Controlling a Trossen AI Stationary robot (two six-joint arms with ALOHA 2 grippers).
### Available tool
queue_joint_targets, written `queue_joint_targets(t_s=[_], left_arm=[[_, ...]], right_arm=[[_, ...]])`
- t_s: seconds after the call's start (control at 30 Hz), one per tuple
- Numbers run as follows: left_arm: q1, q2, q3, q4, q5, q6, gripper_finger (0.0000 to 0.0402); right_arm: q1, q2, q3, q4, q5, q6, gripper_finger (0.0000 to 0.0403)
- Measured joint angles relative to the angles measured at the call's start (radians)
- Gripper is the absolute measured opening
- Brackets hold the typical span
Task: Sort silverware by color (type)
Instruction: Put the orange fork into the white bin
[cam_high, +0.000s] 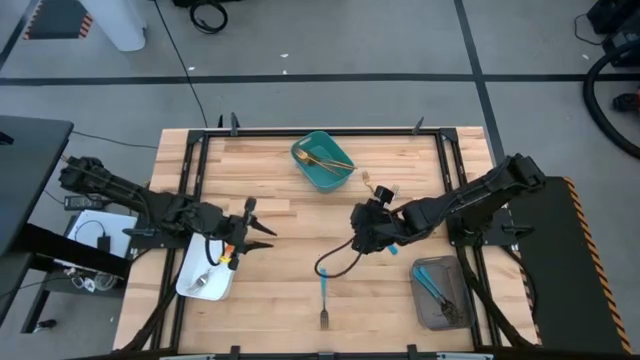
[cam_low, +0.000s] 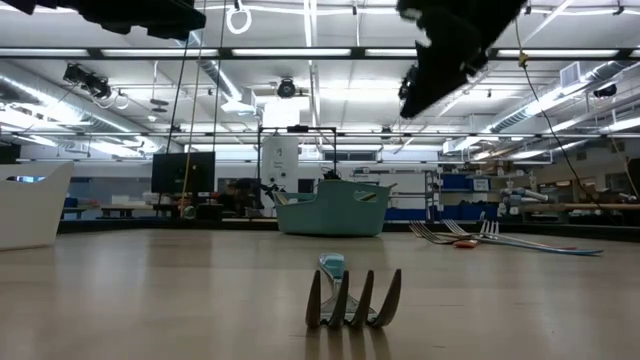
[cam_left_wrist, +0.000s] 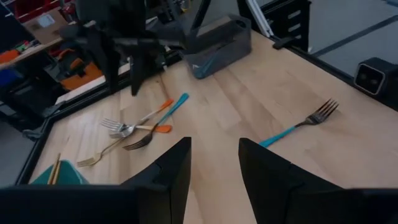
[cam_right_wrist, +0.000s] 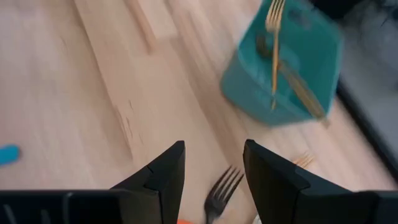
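Note:
A blue-handled fork (cam_high: 325, 296) lies alone near the table's front edge, tines toward me in the low view (cam_low: 352, 296). A small heap of forks (cam_left_wrist: 138, 126) with orange, blue and gold handles lies at mid-table right (cam_high: 381, 189). Gold forks (cam_high: 327, 158) lie in the teal bin (cam_high: 308, 170). My right gripper (cam_high: 358, 232) hovers open above the table next to the heap, one fork's tines (cam_right_wrist: 221, 188) showing between its fingers. My left gripper (cam_high: 262, 230) hangs open above the table's left, empty (cam_left_wrist: 214, 163).
A white tray (cam_high: 190, 285) with a silver fork sits front left. A grey tray (cam_high: 428, 305) with blue-handled pieces sits front right. A black cable (cam_high: 335, 262) loops below the right gripper. Bare wood lies between the two grippers.

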Motion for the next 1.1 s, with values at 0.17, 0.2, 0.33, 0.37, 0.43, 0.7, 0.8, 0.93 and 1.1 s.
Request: queue_joint_targets(t_s=[0.17, 0.2, 0.33, 0.37, 0.43, 0.7, 0.8, 0.93, 1.1], left_arm=[[0.034, 0.000, 0.000, 0.000, 0.001, 0.011, 0.0142], [0.044, 0.000, 0.000, 0.000, 0.009, 0.013, 0.0142], [0.087, 0.000, 0.000, 0.003, 0.077, 0.021, 0.0142], [0.096, 0.000, 0.000, 0.006, 0.093, 0.021, 0.0142], [0.110, 0.000, 0.000, 0.009, 0.111, 0.021, 0.0142], [0.119, 0.000, 0.000, 0.014, 0.113, 0.021, 0.0142], [0.119, 0.000, 0.000, 0.024, 0.113, 0.021, 0.0142], [0.119, 0.001, 0.000, 0.028, 0.109, 0.010, 0.0142], [0.119, 0.001, 0.000, 0.027, 0.102, 0.001, 0.0142]], right_arm=[[-0.066, 0.000, -0.073, 0.013, -0.066, 0.069, 0.0169], [-0.081, 0.000, -0.085, 0.008, -0.071, 0.080, 0.0169], [-0.140, 0.000, -0.129, 0.020, -0.115, 0.135, 0.0169], [-0.153, 0.000, -0.144, 0.022, -0.128, 0.151, 0.0169], [-0.177, 0.000, -0.170, 0.023, -0.165, 0.188, 0.0169], [-0.243, 0.000, -0.253, 0.010, -0.315, 0.335, 0.0168], [-0.262, 0.000, -0.275, -0.005, -0.346, 0.380, 0.0164], [-0.275, 0.000, -0.294, -0.022, -0.360, 0.414, 0.0151], [-0.281, 0.000, -0.314, -0.018, -0.409, 0.418, 0.0128]])
